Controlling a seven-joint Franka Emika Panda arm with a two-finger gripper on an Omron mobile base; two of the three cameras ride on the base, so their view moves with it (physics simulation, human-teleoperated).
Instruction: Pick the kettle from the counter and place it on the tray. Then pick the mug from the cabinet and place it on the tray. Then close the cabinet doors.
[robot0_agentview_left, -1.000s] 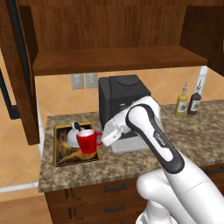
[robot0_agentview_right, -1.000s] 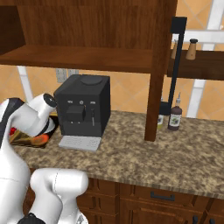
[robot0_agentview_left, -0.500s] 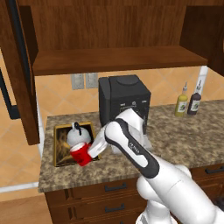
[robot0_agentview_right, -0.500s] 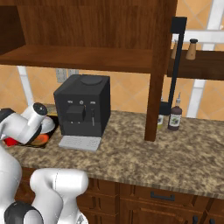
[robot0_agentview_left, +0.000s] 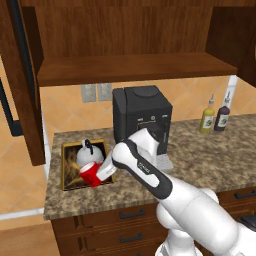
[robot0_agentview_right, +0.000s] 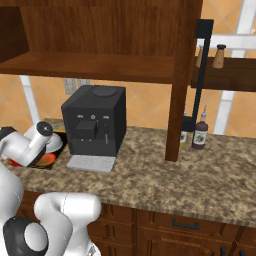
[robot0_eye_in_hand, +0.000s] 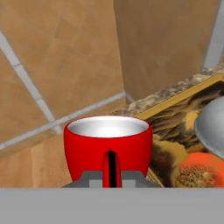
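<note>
The wall (robot0_agentview_left: 65, 102) has orange tiles with white lines. A big black coffee machine (robot0_agentview_left: 141, 120) and two bottles (robot0_agentview_left: 215, 114) stand by it.

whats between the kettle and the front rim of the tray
The red mug, held by the end effector, sits in front of the kettle over the tray's near part, seen in the left base view.

Red mug (robot0_agentview_left: 91, 175) tilted over the near right part of gold-rimmed tray (robot0_agentview_left: 70, 148), silver domed kettle (robot0_agentview_left: 89, 156) upright on tray, granite counter (robot0_agentview_left: 210, 160), cabinet doors (robot0_agentview_left: 22, 75) open.
</note>
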